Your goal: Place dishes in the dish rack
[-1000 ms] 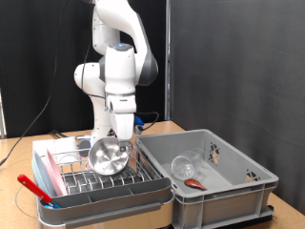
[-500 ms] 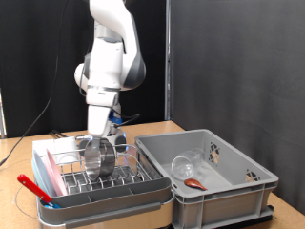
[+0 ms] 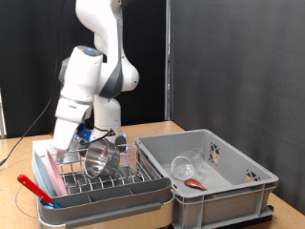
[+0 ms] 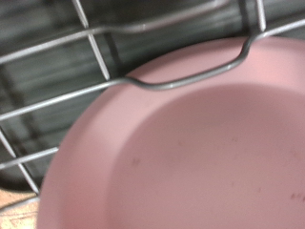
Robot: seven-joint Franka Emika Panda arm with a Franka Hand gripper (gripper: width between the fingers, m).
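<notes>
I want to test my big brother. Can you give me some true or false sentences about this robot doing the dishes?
1. The steel bowl stands on its edge in the dish rack. True.
2. The glass is in the dish rack. False: it lies in the grey crate.
3. The spoon lies in the crate. True.
4. The robot arm leans over the crate. False: it leans over the rack.
5. The wrist view shows a blue plate. False: the plate is pink.

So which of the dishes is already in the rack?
The steel bowl, standing on edge among the rack's prongs. The glass and spoon lie in the grey crate.
</notes>
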